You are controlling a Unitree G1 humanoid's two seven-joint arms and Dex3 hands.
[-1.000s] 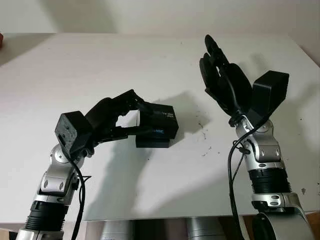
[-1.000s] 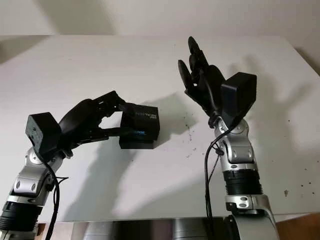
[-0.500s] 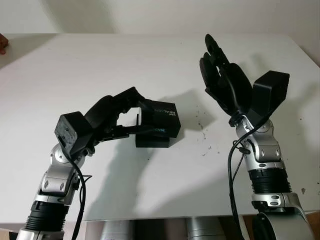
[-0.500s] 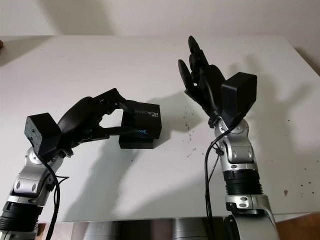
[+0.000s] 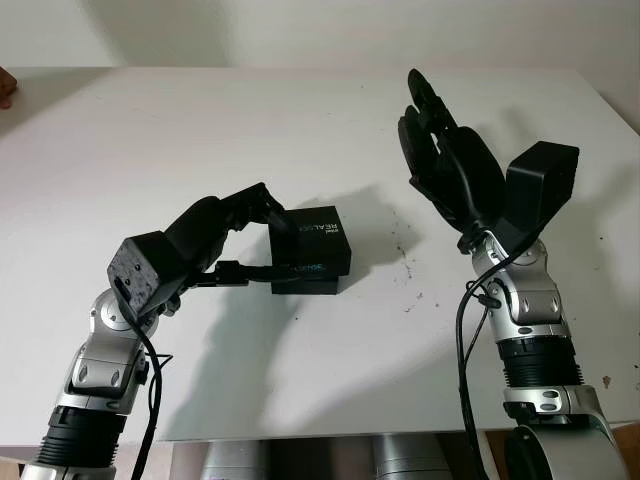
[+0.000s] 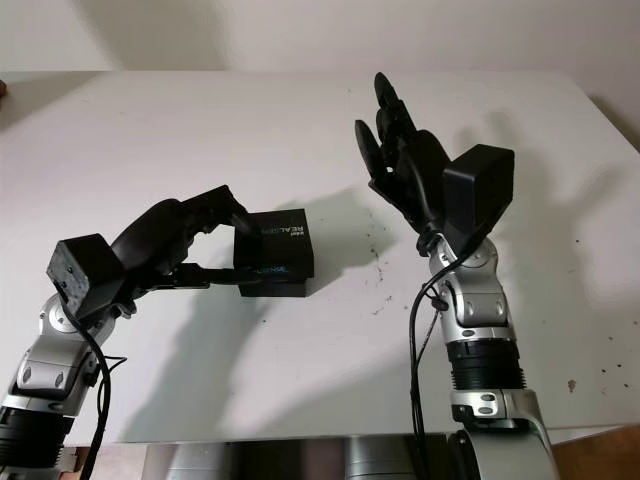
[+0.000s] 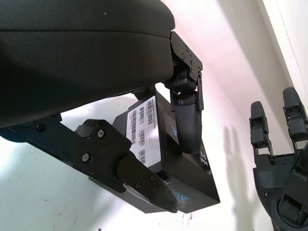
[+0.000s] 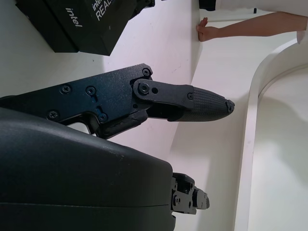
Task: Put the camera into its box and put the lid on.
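A black camera box stands mid-table, its lid (image 5: 316, 241) with white lettering sitting on the base (image 5: 306, 286), a little askew. My left hand (image 5: 270, 243) is shut on the lid's left end, one finger on top and the thumb (image 7: 144, 185) along the front side. The left wrist view shows the lid (image 7: 166, 144) with its white barcode label between those fingers (image 7: 186, 126). What lies inside the box is hidden. My right hand (image 5: 445, 150) is open, raised above the table to the right of the box, apart from it.
The white table (image 5: 150, 150) stretches wide around the box, with small dark specks (image 5: 408, 262) just right of it. A person's hand (image 8: 211, 30) and forearm reach in at the table's far left edge.
The lid has come down from a raised, tilted hold and now sits lower and flatter on the base. My left wrist has dropped with it. The right hand has not moved.
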